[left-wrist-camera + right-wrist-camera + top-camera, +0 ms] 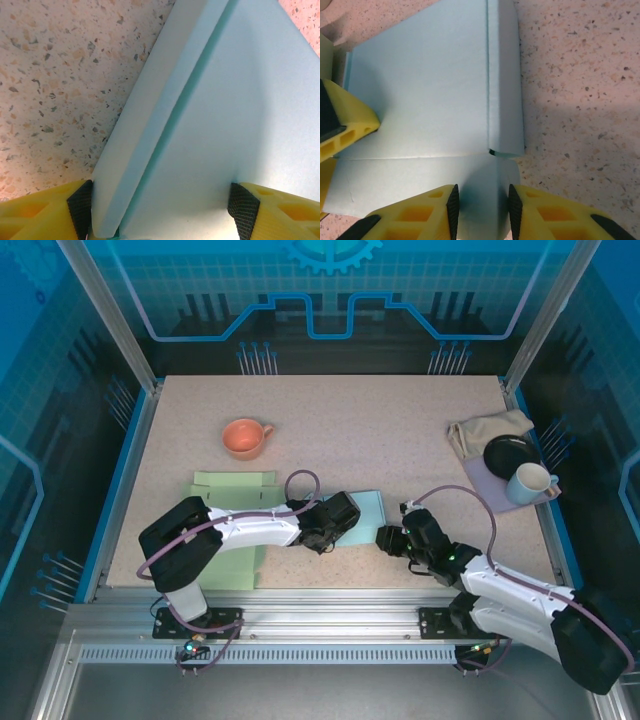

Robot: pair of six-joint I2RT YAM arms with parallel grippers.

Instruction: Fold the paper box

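Right wrist: paper box [430, 90] edge inside narrow right tool [481, 200]; left tool [160, 205] wide.

A speckled beige table [400, 430] fills the middle, trimmed in blue at 3 and 9 o'clock. Blue wall panels [330, 300] (circuit lines, a gear at 12) stand behind it. Aluminium posts [105, 310] lean at 11 and 1, and a slotted rail [320, 625] runs along 6.

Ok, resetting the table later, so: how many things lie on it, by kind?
Cups: 2, orange cup, white mug
Paper boxes: 2, green box, blue box
Cloths: 2, beige cloth, purple cloth
Black disc: 1
Total: 7
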